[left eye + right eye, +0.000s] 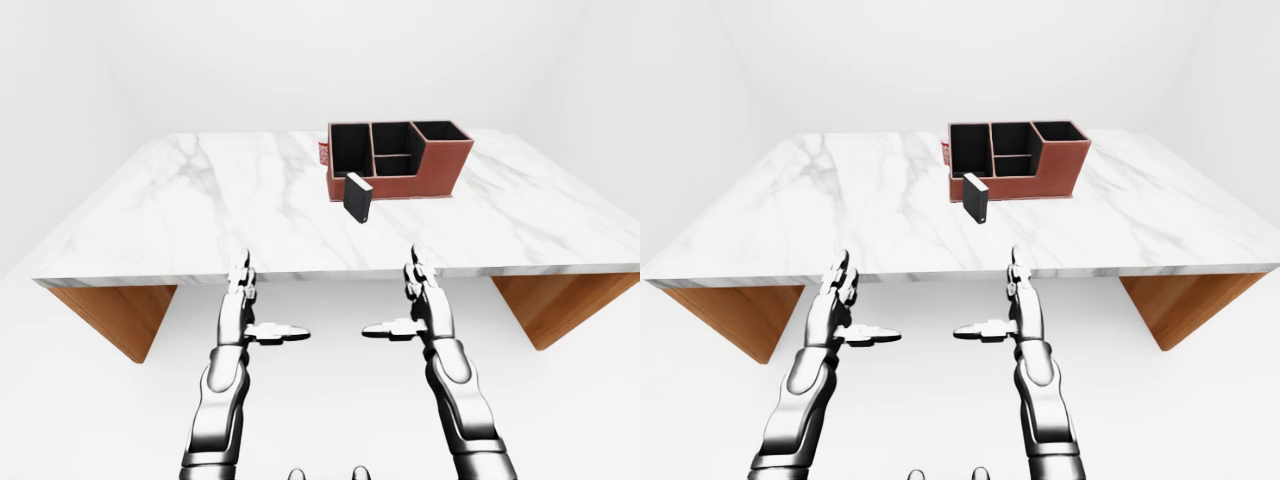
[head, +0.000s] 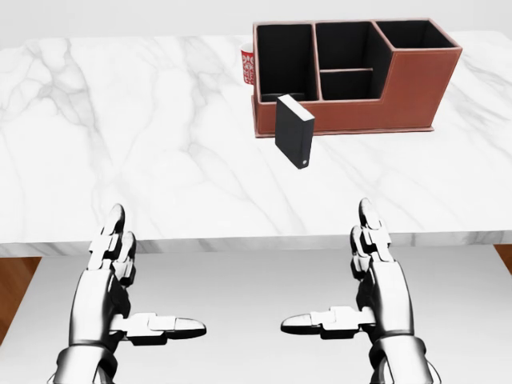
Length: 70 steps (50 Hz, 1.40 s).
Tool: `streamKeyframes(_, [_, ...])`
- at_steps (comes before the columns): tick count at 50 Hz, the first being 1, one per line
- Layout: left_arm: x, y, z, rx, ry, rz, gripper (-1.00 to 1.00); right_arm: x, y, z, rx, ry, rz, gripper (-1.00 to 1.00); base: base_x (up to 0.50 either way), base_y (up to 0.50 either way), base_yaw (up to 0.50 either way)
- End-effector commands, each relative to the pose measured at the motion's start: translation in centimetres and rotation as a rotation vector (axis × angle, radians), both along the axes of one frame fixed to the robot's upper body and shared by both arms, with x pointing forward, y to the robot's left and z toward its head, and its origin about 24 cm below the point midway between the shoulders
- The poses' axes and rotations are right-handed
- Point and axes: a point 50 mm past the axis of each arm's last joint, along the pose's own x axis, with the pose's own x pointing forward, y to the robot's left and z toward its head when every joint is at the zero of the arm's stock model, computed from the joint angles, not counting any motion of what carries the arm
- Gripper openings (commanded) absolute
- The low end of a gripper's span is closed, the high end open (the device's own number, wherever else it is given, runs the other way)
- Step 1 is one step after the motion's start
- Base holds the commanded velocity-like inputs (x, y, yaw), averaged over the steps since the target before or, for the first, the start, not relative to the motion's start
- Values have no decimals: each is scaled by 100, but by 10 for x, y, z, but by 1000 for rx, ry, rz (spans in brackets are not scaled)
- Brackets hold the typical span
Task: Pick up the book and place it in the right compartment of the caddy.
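Note:
A black book [image 2: 294, 131] stands upright on the marble table [image 2: 144, 136], just below the left end of the red-brown caddy [image 2: 400, 92] in the head view. The caddy has a tall left compartment, two small middle ones and a right compartment [image 2: 414, 34], all dark inside. My left hand [image 2: 120, 268] and right hand [image 2: 370, 268] are both open, fingers up and thumbs pointing inward, held below the table's near edge. Neither hand touches anything.
A red-and-white can [image 2: 248, 66] stands behind the caddy's left side, mostly hidden. The table has wooden legs [image 1: 115, 315] at both ends. White floor and white walls surround it.

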Motion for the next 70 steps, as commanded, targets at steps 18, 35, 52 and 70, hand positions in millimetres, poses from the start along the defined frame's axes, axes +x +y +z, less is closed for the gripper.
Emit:
streamKeyframes(18, [0, 10, 2, -4, -8, 1, 100, 2, -7, -2, 18, -9, 4, 100, 0, 0, 0])
streamKeyframes(35, [-2, 12, 3, 11, -11, 8, 100, 1, -7, -5, 12, -9, 13, 100, 0, 0, 0])
streamKeyframes(52, [-1, 11, 4, 8, -10, 3, 100, 0, -3, -8, -11, 6, 37, 100, 0, 0, 0])
streamKeyframes(70, [-2, 9, 2, 11, -6, -5, 100, 0, -2, -12, -16, 12, 38, 100, 12, 0, 0])
